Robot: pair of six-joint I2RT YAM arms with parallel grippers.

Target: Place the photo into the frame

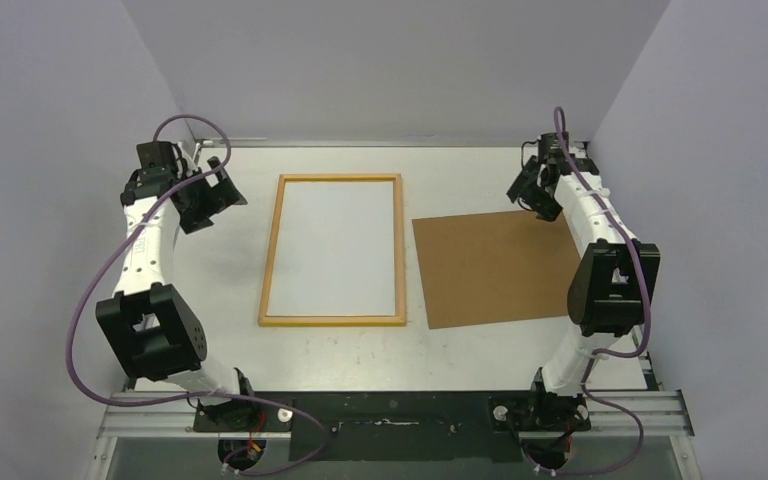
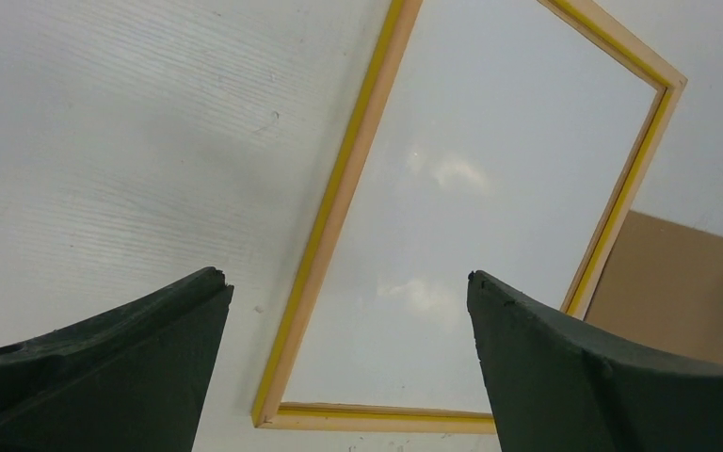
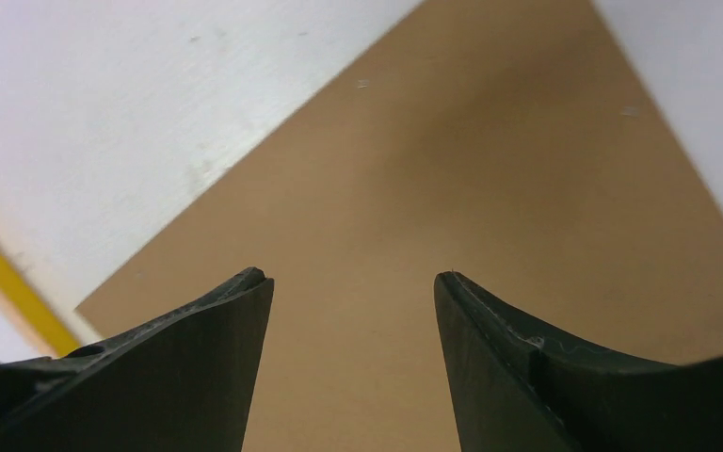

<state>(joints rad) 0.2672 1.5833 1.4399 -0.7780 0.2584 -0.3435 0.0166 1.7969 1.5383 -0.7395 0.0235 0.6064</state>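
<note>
Now, frame (image 1: 270,250): it is laid flat on the table (image 1: 230,270), about midway between the two arms, long sides running away from the bases; in the left wrist view a yellow strip is seen along its inner edge.
Photo (image 1: 335,245): it is seated inside the frame, plain white side up, and the opening is filled edge to edge; the printed side is not shown.
Left gripper (image 2: 345,278): it is held above the table beside the frame's far left corner, jaws spread wide; nothing is gripped between them and the frame is not touched.
Right gripper (image 3: 350,275): it is held over the far right part of the brown board (image 1: 495,268), jaws apart; nothing is clamped between them.
Brown board: it is laid flat just right of the frame, slightly skewed, with a narrow strip of table left between the two.
</note>
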